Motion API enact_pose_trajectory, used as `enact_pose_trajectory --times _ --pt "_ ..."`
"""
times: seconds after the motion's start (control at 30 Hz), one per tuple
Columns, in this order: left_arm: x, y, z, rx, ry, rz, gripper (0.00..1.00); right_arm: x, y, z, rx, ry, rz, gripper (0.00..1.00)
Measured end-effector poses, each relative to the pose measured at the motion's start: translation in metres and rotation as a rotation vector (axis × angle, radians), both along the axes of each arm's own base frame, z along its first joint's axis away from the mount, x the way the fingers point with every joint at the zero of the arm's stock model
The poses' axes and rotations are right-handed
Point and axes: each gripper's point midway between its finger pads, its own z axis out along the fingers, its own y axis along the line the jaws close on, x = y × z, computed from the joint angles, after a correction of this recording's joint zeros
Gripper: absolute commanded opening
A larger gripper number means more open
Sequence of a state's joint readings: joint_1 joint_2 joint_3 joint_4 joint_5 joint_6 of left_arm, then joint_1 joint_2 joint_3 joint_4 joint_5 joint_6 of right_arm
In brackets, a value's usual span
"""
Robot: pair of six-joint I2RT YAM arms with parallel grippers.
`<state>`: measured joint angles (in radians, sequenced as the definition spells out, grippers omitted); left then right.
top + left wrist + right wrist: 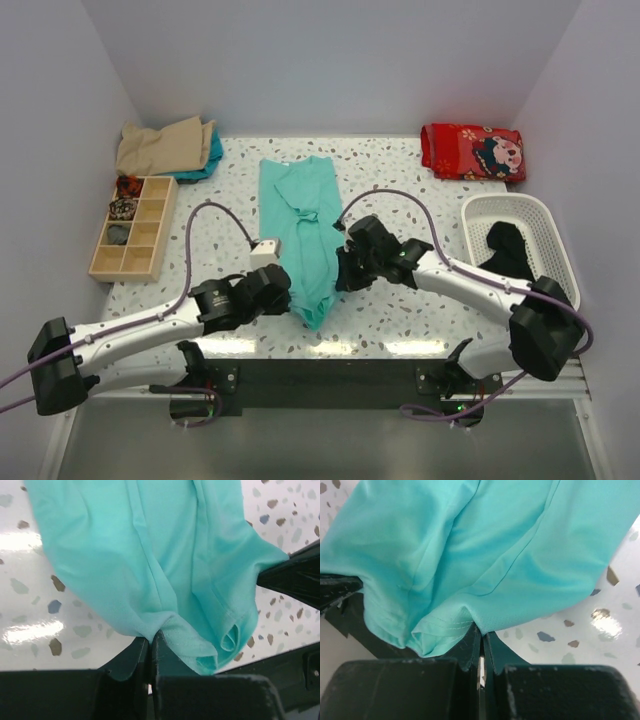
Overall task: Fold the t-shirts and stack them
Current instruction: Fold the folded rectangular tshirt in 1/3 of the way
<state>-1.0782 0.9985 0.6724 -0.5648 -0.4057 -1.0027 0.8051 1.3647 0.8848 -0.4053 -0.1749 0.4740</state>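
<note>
A teal-green t-shirt lies folded into a long, narrow strip down the middle of the speckled desk, its near end tapering toward the two arms. The left claw is clamped tight on the left side of that near end. The right claw is pressed closed on the right edge a little farther up, so the two nearly face each other across the cloth. Both wrist views show a thin fold of hemmed fabric pinched at the fingertips, with the shirt bunching and rising slightly off the desk there.

In the far-left corner a tan t-shirt sits heaped on a blue-green garment. Just in front of them is a wooden compartment tray holding a few small items. A red printed cloth lies folded at the far right. A white plastic basket by the right edge holds a black garment.
</note>
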Motion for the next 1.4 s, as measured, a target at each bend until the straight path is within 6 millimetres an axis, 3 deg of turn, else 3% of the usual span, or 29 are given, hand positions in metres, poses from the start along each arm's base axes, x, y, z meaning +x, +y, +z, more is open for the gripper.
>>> enact_pose_trajectory --times 0.33,0.73,0.9,0.97,1.0,1.03,1.07,1.1,1.13,1.27,1.4 --pt "0.066 0.04 -0.005 0.102 -0.039 0.139 0.07 0.06 0.005 0.008 -0.115 -0.111 -0.015 0.0" --pt "0.124 0.042 -0.023 0.126 -0.022 0.14 0.06 0.137 -0.014 -0.007 -0.152 -0.087 -0.089 0.0" --pt "0.151 0.044 -0.026 0.126 -0.019 0.147 0.06 0.164 -0.012 -0.014 -0.151 -0.077 -0.091 0.0" --pt "0.162 0.044 -0.03 0.125 -0.017 0.15 0.08 0.17 -0.008 -0.02 -0.146 -0.064 -0.081 0.09" --pt "0.165 0.046 -0.033 0.127 -0.01 0.152 0.09 0.173 -0.007 -0.024 -0.149 -0.057 -0.076 0.24" --pt "0.169 0.047 -0.035 0.129 -0.006 0.155 0.11 0.174 -0.005 -0.028 -0.149 -0.05 -0.073 0.3" --pt "0.173 0.048 -0.039 0.131 0.0 0.156 0.19 0.176 -0.004 -0.032 -0.15 -0.042 -0.064 0.34" --pt "0.177 0.05 -0.043 0.135 0.008 0.161 0.75 0.177 -0.004 -0.036 -0.151 -0.035 -0.063 0.42" --pt "0.179 0.053 -0.047 0.142 0.014 0.163 1.0 0.178 -0.004 -0.04 -0.155 -0.029 -0.064 0.48" --pt "0.191 0.068 -0.059 0.17 0.043 0.199 1.0 0.185 -0.011 -0.044 -0.17 -0.031 -0.079 0.51" --pt "0.207 0.083 -0.048 0.205 0.007 0.252 1.0 0.202 -0.023 -0.035 -0.202 -0.09 -0.124 0.59"
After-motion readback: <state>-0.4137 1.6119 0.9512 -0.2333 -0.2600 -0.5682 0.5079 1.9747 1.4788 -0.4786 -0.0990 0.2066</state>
